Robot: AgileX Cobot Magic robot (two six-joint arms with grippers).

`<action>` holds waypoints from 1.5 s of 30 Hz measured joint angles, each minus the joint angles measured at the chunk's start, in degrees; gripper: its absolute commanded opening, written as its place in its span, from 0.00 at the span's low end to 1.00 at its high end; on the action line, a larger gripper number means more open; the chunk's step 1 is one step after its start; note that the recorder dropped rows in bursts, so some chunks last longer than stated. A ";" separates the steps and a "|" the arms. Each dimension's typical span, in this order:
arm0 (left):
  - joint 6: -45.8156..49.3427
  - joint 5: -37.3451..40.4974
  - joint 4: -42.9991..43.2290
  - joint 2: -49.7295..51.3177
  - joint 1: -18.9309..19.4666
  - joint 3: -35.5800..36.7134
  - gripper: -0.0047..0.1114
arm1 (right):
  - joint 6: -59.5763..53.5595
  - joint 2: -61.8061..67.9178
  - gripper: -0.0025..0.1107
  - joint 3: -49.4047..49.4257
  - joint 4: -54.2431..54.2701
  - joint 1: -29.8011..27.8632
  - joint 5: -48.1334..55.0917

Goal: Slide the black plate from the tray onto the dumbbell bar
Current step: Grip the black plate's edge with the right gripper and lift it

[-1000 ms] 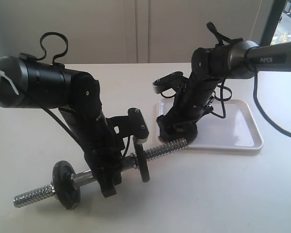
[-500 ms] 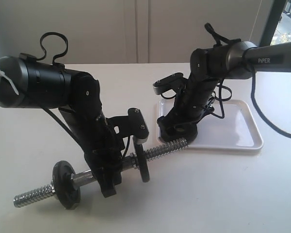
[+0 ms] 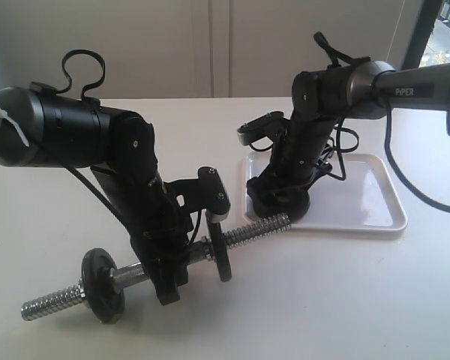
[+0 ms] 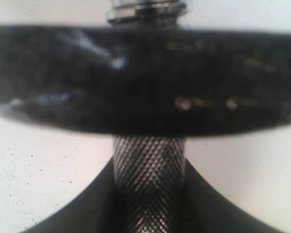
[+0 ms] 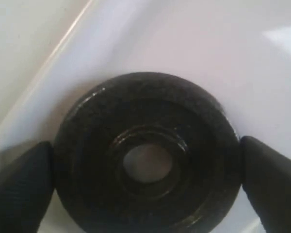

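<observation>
My right tool (image 5: 145,182) sat spread astride the black plate (image 5: 145,109), which lay flat in the tray (image 3: 367,202). My left tool (image 3: 167,274) pinched the dumbbell bar (image 3: 259,227), its free end pointing frame-right at the plate.

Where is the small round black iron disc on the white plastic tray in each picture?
Exterior view: black disc at the white tray's left end, under the right gripper.
Left wrist view: not in it.
Right wrist view: black disc fills the centre, flat on the tray.
Shared landmark: the tray.
</observation>
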 measured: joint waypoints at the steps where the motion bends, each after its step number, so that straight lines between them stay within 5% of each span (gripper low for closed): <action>1: 0.00 -0.02 0.00 0.00 0.00 0.00 0.04 | 0.00 -0.12 0.02 -0.11 -0.11 0.00 0.40; 17: 0.00 -0.02 0.00 0.00 0.00 0.00 0.04 | 1.62 -13.56 0.02 -1.14 1.36 -4.69 5.66; 32: 0.00 -0.02 0.00 0.00 0.00 0.00 0.04 | -24.32 -15.41 0.02 5.97 41.48 -21.98 21.88; 38: 0.00 -0.02 0.00 0.00 0.00 0.00 0.04 | -31.11 -15.41 0.02 13.22 50.35 -29.47 20.87; 45: 0.00 -0.12 0.00 0.00 0.00 0.00 0.04 | -35.27 -14.65 0.02 21.12 56.06 -30.87 19.91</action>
